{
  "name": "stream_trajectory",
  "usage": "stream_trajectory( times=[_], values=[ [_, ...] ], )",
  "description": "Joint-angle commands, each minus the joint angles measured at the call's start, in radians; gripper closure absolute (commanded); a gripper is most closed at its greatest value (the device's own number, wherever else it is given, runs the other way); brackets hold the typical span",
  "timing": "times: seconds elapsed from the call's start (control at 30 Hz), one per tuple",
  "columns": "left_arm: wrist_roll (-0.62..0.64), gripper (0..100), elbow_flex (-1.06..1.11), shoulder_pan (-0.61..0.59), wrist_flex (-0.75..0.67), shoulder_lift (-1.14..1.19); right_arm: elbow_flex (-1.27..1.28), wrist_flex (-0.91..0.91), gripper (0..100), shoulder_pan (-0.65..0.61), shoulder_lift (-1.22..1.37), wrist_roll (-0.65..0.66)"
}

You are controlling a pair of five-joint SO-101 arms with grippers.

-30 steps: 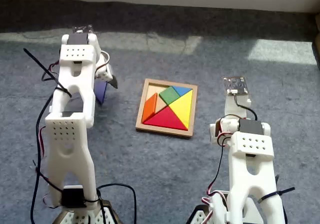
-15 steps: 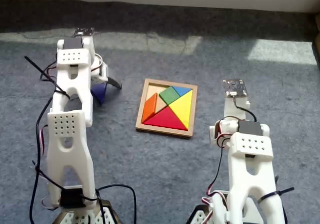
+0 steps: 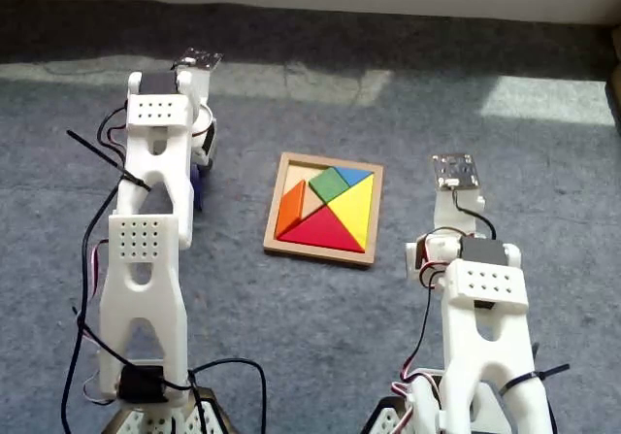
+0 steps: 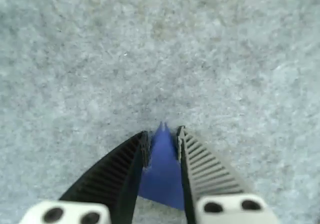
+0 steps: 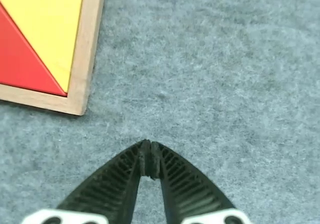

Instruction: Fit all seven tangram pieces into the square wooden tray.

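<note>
1. On the left side of the worktop (image 3: 291,337), well apart from the square wooden tray (image 3: 320,251), the dark blue piece (image 4: 161,176) is largely hidden beneath the left arm in the high view.
2. In the tray lie orange, green, light blue, yellow and red pieces. Whether the tan patch is a piece is unclear.
3. The left claw (image 4: 161,132) is part open around the dark blue piece's sides.
4. The right claw (image 5: 150,156) is closed and empty, near the tray's corner.
5. The worktop is covered in grey felt.

Tray (image 3: 320,255) matt wood; pieces (image 3: 325,228) smooth, painted; carpet (image 3: 291,337) fuzzy cloth.
</note>
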Motion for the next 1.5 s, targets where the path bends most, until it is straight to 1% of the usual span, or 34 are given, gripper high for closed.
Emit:
stream_trajectory(
  times=[0.0,0.1,0.17,0.23,0.33,0.5,0.63,0.73,0.83,0.93,1.03,1.13,1.47],
  values=[
    [-0.003,85,-0.088,-0.007,0.018,-0.008,-0.005,-0.016,99.5,0.005,-0.025,0.014],
    [0.005,71,-0.122,-0.028,0.021,-0.010,-0.005,-0.016,99.5,0.005,-0.025,0.014],
    [0.058,63,-0.127,-0.044,0.023,-0.010,-0.005,-0.016,99.5,0.005,-0.025,0.014],
    [0.081,61,-0.113,-0.056,0.025,-0.031,-0.005,-0.016,99.5,0.005,-0.025,0.014],
    [0.083,65,-0.018,-0.064,0.025,-0.099,-0.005,-0.016,99.5,0.005,-0.024,0.014],
    [0.078,74,0.257,-0.082,0.021,-0.278,-0.005,-0.016,99.5,0.005,-0.024,0.014],
    [0.084,75,0.397,-0.090,0.015,-0.360,-0.005,-0.016,99.5,0.005,-0.024,0.014],
    [0.098,75,0.415,-0.088,-0.011,-0.357,-0.005,-0.016,99.5,0.005,-0.024,0.014],
    [0.167,75,0.437,-0.090,-0.072,-0.326,-0.005,-0.016,99.5,0.005,-0.025,0.014],
    [0.173,75,0.437,-0.071,-0.097,-0.277,-0.002,-0.016,99.5,0.005,-0.025,0.014],
    [0.176,75,0.435,-0.058,-0.098,-0.243,-0.002,-0.016,99.5,0.005,-0.027,0.014],
    [0.218,75,0.409,-0.061,-0.091,-0.236,-0.002,-0.016,99.5,0.005,-0.028,0.014],
    [0.227,75,0.443,-0.035,-0.089,-0.236,-0.002,-0.016,99.5,0.010,-0.028,0.014]
  ],
)
